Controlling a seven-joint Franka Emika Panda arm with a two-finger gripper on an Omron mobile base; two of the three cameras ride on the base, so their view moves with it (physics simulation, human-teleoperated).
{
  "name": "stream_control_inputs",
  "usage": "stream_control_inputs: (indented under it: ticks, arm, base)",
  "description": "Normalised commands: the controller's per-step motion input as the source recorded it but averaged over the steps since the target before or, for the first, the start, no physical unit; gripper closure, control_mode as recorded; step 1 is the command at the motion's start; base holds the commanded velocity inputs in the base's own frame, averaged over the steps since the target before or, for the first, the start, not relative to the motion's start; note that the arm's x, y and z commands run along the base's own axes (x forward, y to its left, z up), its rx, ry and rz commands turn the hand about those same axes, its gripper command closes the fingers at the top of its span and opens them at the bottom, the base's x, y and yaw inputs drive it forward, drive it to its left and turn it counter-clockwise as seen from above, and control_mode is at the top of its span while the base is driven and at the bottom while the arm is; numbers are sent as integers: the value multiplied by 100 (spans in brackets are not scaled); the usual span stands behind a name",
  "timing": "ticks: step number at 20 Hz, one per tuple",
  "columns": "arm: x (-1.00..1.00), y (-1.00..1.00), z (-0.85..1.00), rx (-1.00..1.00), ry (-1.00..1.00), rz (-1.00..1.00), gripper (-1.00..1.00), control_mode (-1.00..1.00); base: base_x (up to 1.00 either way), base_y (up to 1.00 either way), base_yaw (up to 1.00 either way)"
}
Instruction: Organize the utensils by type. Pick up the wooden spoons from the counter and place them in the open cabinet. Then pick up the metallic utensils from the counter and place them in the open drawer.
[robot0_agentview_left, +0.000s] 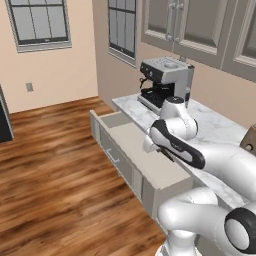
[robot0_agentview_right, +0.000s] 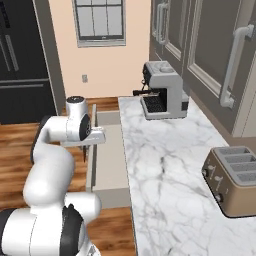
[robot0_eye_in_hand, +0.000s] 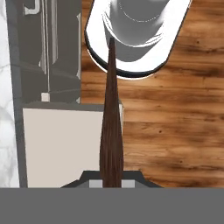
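- The drawer (robot0_agentview_left: 131, 150) stood pulled far out from under the white marble worktop (robot0_agentview_right: 170, 165), reaching over the wooden floor (robot0_agentview_left: 55, 175); its floor looked bare in both base views.
- In the hand view the drawer's pale floor (robot0_eye_in_hand: 61, 144) lay at the lower left, its outer edge next to the floorboards (robot0_eye_in_hand: 175, 113).
- The fingers (robot0_eye_in_hand: 111, 181) were almost fully closed on a slim dark brown handle (robot0_eye_in_hand: 111, 131) — a thin utensil that ran straight away from the camera, its far end over the robot's own white body.
- That utensil hung just by the drawer's outer edge, about on the line between drawer and floor; whether it was over the drawer itself could not be told.
- In the right base view the hand (robot0_agentview_right: 92, 136) sat at the drawer's floor-side wall, with open floor to its left.
- The worktop was largely free: a coffee machine (robot0_agentview_right: 162, 90) stood at the far end near the wall and a toaster (robot0_agentview_right: 235, 180) at the near right, well apart.
- Wall cabinets (robot0_agentview_right: 220, 55) with silver bar handles hung above the worktop; their doors looked shut in the left base view.
- A dark fridge (robot0_agentview_right: 22, 60) stood beyond the floor, far from the arm.
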Motion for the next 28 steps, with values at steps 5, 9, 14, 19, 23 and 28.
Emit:
stream_control_inputs:
  ticks: [5,9,14,19,23,28]
  arm:
    - [23,0,-37,0,0,1,100,-100]
    - [18,0,-24,0,0,0,100,-100]
    - [23,3,-23,0,1,4,100,-100]
    - [37,9,-29,0,9,4,100,-100]
    - [35,10,-28,0,7,3,100,-100]
    - [31,15,-29,-2,5,3,100,-100]
  base:
    - [0,0,0]
    - [0,0,0]
    - [0,0,0]
    - [0,0,0]
    - [0,0,0]
    - [0,0,0]
